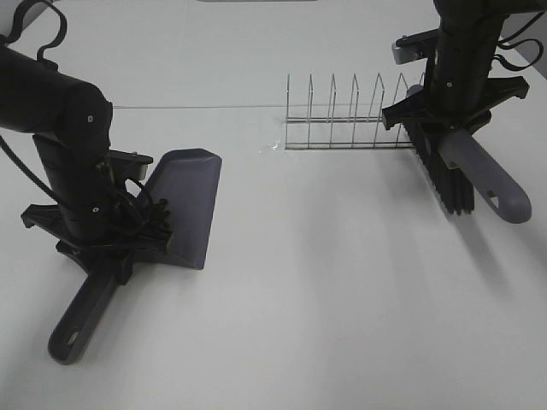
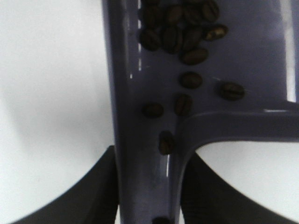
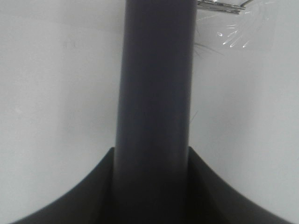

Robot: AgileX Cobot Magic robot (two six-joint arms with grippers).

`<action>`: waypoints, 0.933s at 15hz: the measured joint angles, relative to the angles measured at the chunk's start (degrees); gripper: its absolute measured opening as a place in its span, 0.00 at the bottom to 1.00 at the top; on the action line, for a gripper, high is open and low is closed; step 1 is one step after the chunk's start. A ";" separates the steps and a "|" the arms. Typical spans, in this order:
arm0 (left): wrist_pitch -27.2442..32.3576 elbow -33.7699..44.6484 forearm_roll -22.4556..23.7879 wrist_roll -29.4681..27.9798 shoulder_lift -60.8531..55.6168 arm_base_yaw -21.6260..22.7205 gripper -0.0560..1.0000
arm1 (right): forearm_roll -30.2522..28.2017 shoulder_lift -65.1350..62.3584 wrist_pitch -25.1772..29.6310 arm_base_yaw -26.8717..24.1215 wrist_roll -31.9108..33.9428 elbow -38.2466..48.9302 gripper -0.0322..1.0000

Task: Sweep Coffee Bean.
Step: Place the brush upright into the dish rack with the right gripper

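My left gripper [image 1: 111, 235] is shut on the handle of a grey-purple dustpan [image 1: 188, 201], which sits at the left of the table. In the left wrist view [image 2: 147, 196] the coffee beans [image 2: 180, 32] lie inside the dustpan [image 2: 261, 56], most clustered together, a few loose near the handle neck. Some beans show in the high view as a dark cluster beside my left gripper. My right gripper [image 1: 440, 115] is shut on the grey handle of a brush [image 1: 487, 175], with its black bristles [image 1: 449, 179] hanging beside the handle. The right wrist view shows only the brush handle [image 3: 156, 93] between my fingers [image 3: 60, 200].
A wire dish rack [image 1: 350, 115] stands at the back of the white table [image 1: 342, 282], just left of the brush. Its end shows in the right wrist view [image 3: 219, 4].
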 joint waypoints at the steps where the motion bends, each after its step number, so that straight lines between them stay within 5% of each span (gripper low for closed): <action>1: 0.00 0.00 -0.06 0.00 0.00 0.00 0.40 | 0.00 0.80 0.00 -0.29 0.29 -0.92 0.37; 10: -0.34 0.00 -0.11 0.11 0.00 0.00 0.40 | 8.31 4.01 -3.50 -5.79 -7.10 -7.39 0.37; 14: -0.52 0.00 -0.11 0.11 0.00 0.00 0.40 | 8.19 9.51 -0.17 -5.96 -7.68 -16.96 0.37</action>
